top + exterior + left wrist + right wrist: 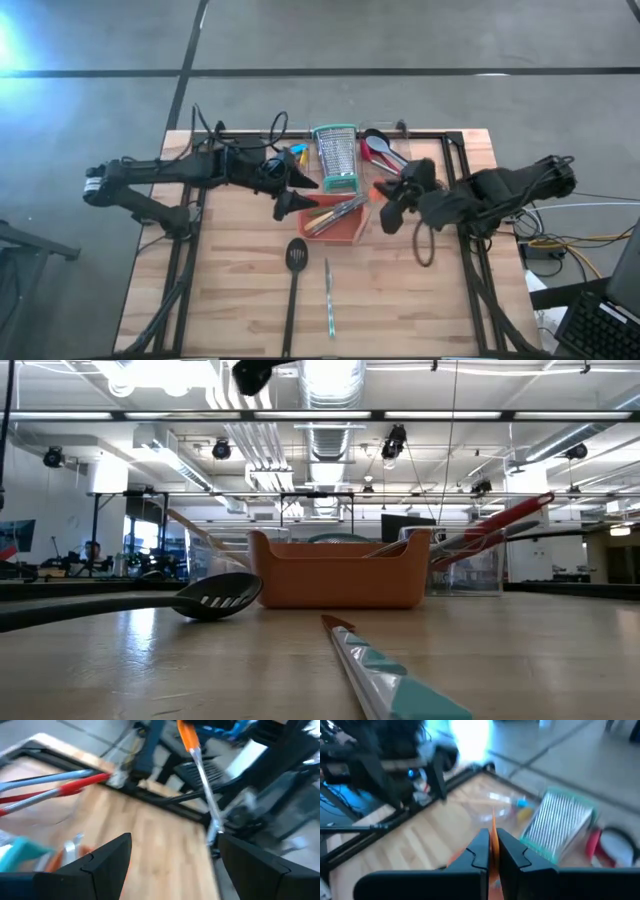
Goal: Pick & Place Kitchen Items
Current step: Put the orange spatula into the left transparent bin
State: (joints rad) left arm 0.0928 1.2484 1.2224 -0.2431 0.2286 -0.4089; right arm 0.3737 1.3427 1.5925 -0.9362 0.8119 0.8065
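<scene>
My right gripper (388,200) hangs above the table right of the orange tray (352,232), shut on an orange-handled tool (190,736) with a thin steel shaft (206,795). My left gripper (303,186) stands open in the air over the tray's far left corner, with nothing between its fingers (107,857). Several utensils (335,212) lie slanting in the tray. A black slotted turner (294,258) and a slim teal-handled tool (328,297) lie flat on the wood near the front. My right gripper pinches the tool's orange part (493,836) between its two fingers, and a thin orange edge sticks out past the fingertips. The tool is lifted clear of the table, its steel shaft (210,815) running away from the orange handle.
A steel grater with teal rims (337,158) stands behind the tray. Beside it, at the far right, a clear bin (465,570) holds a red spoon (382,150) and a black one. A loop of cable hangs from the right arm. Bare wood lies at the front left and right.
</scene>
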